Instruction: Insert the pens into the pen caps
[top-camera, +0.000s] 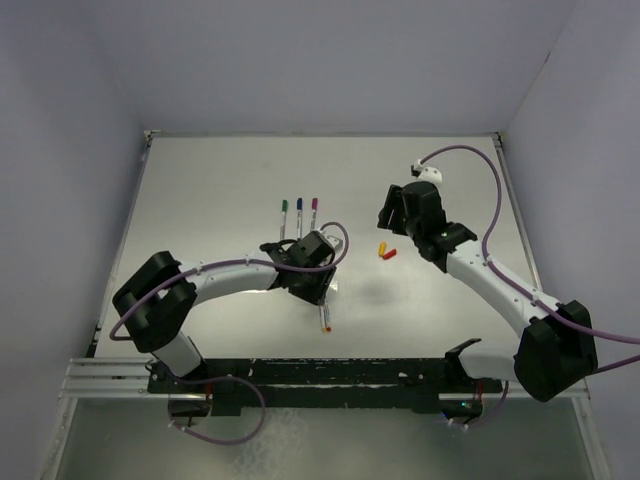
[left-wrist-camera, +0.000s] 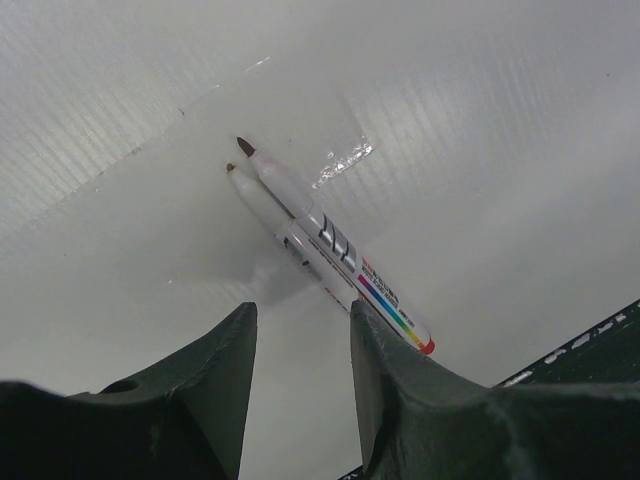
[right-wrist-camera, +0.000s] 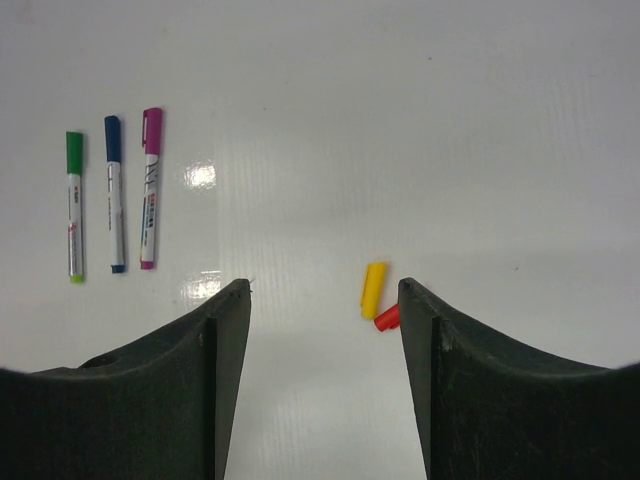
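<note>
Your left fingers (left-wrist-camera: 300, 375) released, hovering over two uncapped pens lying on counter (left-wrist-camera: 500, 150); your right fingers (right-wrist-camera: 320, 330) released above yellow cap (right-wrist-camera: 373, 289) and red cap (right-wrist-camera: 386, 318), touching; three capped pens (right-wrist-camera: 113, 195) lie side by side.

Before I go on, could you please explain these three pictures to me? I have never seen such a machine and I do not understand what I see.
These are two robot arms bolted to the near edge of a white table. One picture looks down from above; the other two come from cameras on each wrist, so the dark shapes at the bottom are the fingers.

Three capped pens, green, blue and magenta, lie side by side. A yellow cap and a red cap lie loose beside each other. Two uncapped pens lie below the left gripper.

Both the left gripper and the right gripper are open and hold nothing.
</note>
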